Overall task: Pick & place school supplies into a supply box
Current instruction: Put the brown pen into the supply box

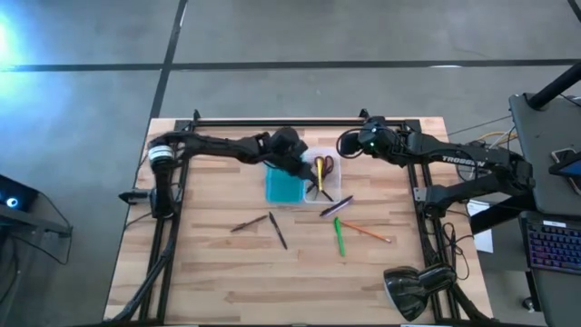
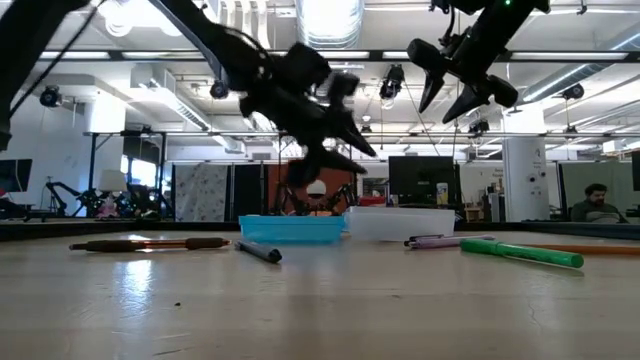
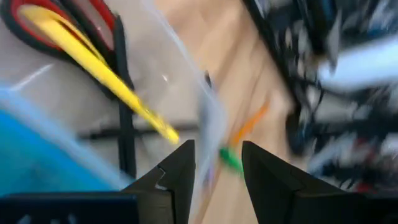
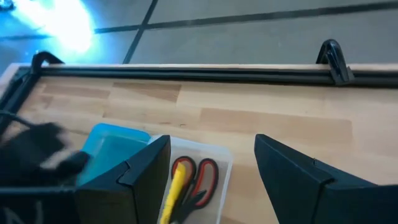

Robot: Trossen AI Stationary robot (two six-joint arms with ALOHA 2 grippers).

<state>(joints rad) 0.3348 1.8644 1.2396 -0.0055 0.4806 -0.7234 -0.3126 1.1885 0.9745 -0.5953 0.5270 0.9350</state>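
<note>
Hovering over the supply box (image 1: 300, 184), left gripper (image 1: 304, 168) with fingers (image 3: 177, 171) apart and nothing between them; right gripper (image 1: 348, 145) parked high near the table's far edge, claws also spread and empty. Looks like a release just done or a fresh reach about to begin, judging by the empty fingers. Best now: lift clear of the clear half's wall, swing toward the loose items, line the fingers across a pen's shaft, not along it. Box at table centre: turquoise half on the left, clear half on the right. Inside the clear half: red-handled scissors (image 4: 193, 177), yellow pencil (image 3: 99, 68) and 2 dark pens (image 3: 123, 106). Left out on the wood: green marker (image 1: 339, 236), orange pencil (image 1: 368, 232), purple pen (image 1: 336, 207) against the box's corner, 2 dark pens (image 1: 263, 227).
</note>
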